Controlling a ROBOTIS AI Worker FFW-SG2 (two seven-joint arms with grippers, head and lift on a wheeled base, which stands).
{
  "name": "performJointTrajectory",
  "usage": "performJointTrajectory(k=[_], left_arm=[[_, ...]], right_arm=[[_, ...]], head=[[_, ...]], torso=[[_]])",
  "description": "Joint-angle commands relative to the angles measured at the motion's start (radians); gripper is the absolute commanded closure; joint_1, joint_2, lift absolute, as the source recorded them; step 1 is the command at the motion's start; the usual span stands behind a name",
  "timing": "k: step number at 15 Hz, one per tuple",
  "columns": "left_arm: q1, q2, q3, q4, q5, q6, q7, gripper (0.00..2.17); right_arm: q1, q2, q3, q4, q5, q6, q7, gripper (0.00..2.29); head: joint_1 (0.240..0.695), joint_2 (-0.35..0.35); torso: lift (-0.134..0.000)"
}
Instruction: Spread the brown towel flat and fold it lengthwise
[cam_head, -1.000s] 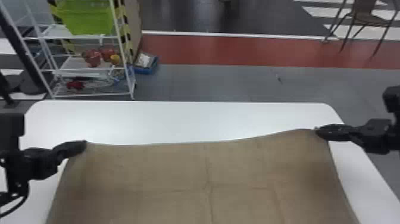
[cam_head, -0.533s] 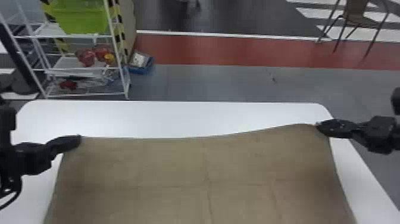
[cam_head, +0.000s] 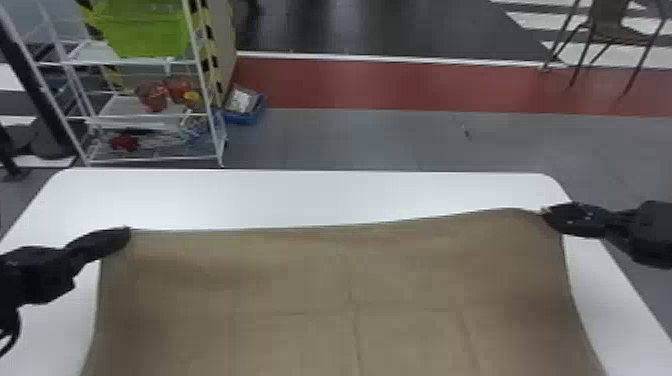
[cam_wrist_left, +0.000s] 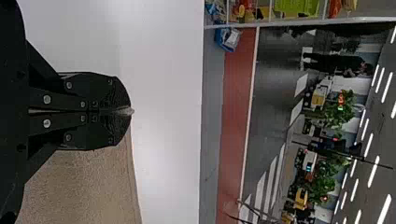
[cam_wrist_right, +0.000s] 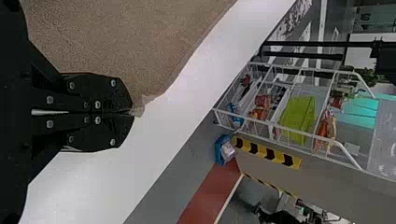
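The brown towel hangs spread between both grippers over the white table, with crease lines across its middle. At its far left corner my left gripper is shut on the cloth; at the far right corner my right gripper holds it, and the far edge rises toward that side. In the left wrist view, the left gripper pinches a small tip of the towel. The right wrist view has the right gripper closed on the other corner of the towel.
The white table extends beyond the towel's far edge and along both sides. Past it on the floor stand a white wire rack with a green bin, a blue box and, at far right, a chair.
The towel's far edge has flattened somewhat along the left and shifted a little in the head view, which itself has moved slightly. Both grippers keep hold of their corners.
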Motion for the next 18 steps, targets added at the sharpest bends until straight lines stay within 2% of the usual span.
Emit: performJointTrajectory(k=[1, 4, 9, 12, 14, 18], left_arm=[[0.031, -0.001, 0.023, -0.019, 0.046, -0.014, 0.000, 1.45], [0.057, -0.014, 0.023, -0.039, 0.063, -0.038, 0.000, 1.45], [0.131, -0.028, 0.054, -0.056, 0.159, -0.127, -0.017, 1.45], [0.169, -0.040, 0.063, -0.056, 0.198, -0.189, -0.027, 1.45], [0.194, -0.040, 0.091, -0.067, 0.271, -0.204, -0.043, 1.45], [0.183, -0.041, 0.091, -0.073, 0.274, -0.192, -0.030, 1.45]], right_arm=[[0.047, 0.002, -0.035, -0.018, -0.063, -0.059, 0.003, 1.48], [0.097, 0.002, -0.090, -0.032, -0.114, -0.126, 0.003, 1.48], [0.211, 0.000, -0.185, -0.037, -0.226, -0.286, 0.003, 1.48], [0.232, 0.003, -0.214, -0.035, -0.244, -0.323, 0.003, 1.48], [0.252, 0.003, -0.222, -0.040, -0.272, -0.344, 0.003, 1.48], [0.239, -0.003, -0.228, -0.043, -0.278, -0.335, 0.003, 1.48]], head=[[0.695, -0.069], [0.695, -0.078], [0.695, -0.119], [0.695, -0.145], [0.695, -0.161], [0.695, -0.166]], torso=[[-0.123], [-0.123], [-0.123], [-0.123], [-0.123], [-0.123]])
